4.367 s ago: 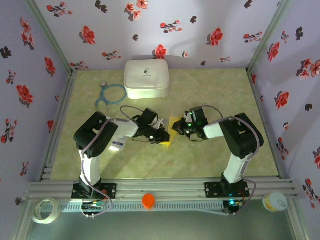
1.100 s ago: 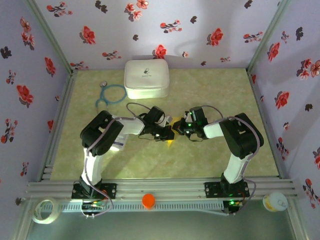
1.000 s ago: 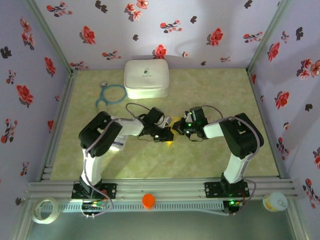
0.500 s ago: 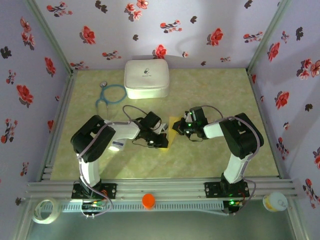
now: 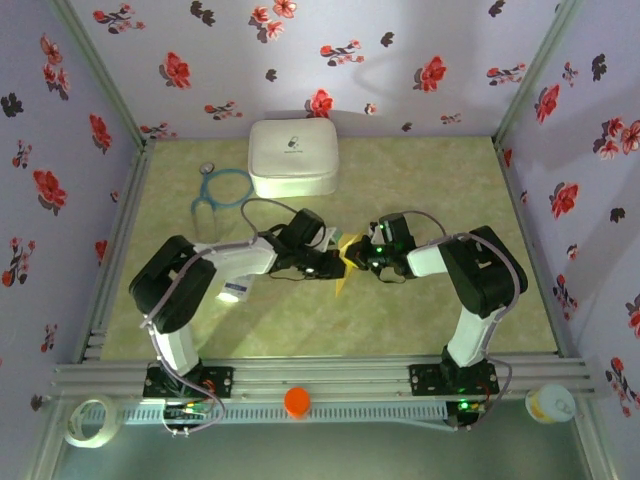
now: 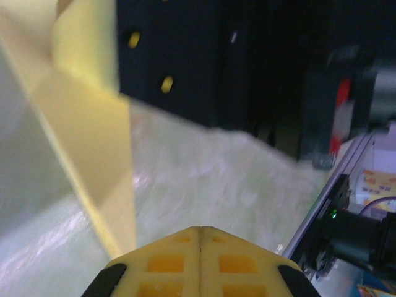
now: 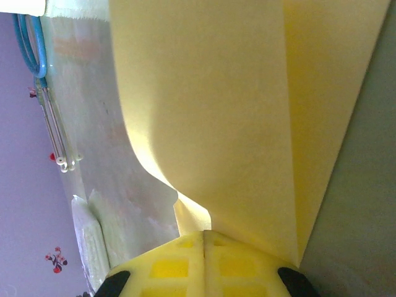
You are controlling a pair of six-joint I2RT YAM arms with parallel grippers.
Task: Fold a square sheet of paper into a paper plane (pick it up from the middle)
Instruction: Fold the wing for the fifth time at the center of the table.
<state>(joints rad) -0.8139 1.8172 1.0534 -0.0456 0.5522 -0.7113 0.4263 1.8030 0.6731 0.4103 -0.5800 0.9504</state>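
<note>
The yellow square sheet of paper (image 5: 342,281), partly folded, stands tilted between the two grippers in the middle of the table. In the right wrist view the sheet (image 7: 235,105) rises straight out of my right gripper (image 7: 204,232), which is shut on a creased edge of it. My right gripper (image 5: 357,258) points left. My left gripper (image 5: 337,263) faces it from the left, almost touching. In the left wrist view my left gripper (image 6: 200,228) is shut with nothing between its tips, and the sheet (image 6: 93,148) slopes just to its left.
A white rounded case (image 5: 292,158) sits at the back, with a blue stethoscope (image 5: 220,188) to its left. A small white packet (image 5: 232,290) lies under the left arm. An orange cap (image 5: 298,402), a tape roll (image 5: 88,420) and a cup (image 5: 550,403) rest along the front rail.
The left gripper has risen beside the sheet, close to the right gripper. The sheet now stands narrower, more on edge. The right arm has stayed put.
</note>
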